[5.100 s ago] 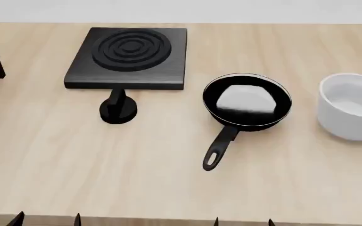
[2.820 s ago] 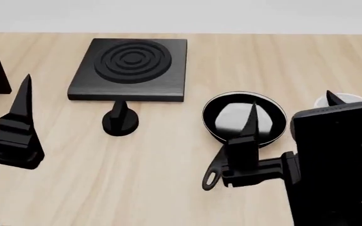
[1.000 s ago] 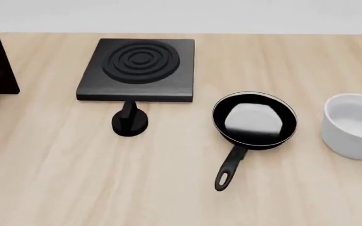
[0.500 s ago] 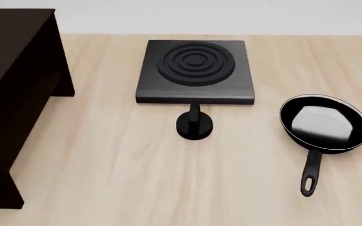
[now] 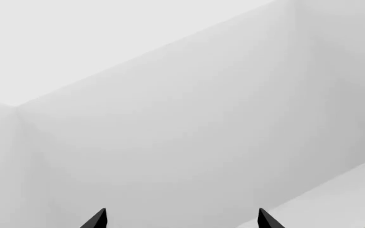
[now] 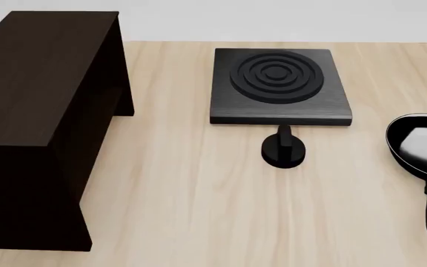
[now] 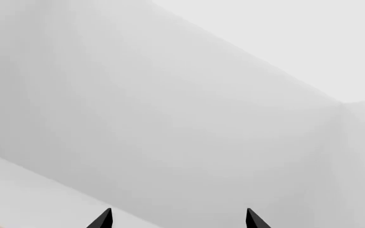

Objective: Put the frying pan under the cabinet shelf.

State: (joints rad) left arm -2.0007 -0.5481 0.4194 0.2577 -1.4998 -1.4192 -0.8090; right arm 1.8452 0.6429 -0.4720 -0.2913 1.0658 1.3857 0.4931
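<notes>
One frying pan at right edge of head view

Glossy black frying pan, near-black brown cabinet shelf, ringed black stove plate

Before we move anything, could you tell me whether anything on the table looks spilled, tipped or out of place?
Nothing stands out: the frying pan, stove plate and cabinet shelf all sit flat and upright on the table.
</notes>
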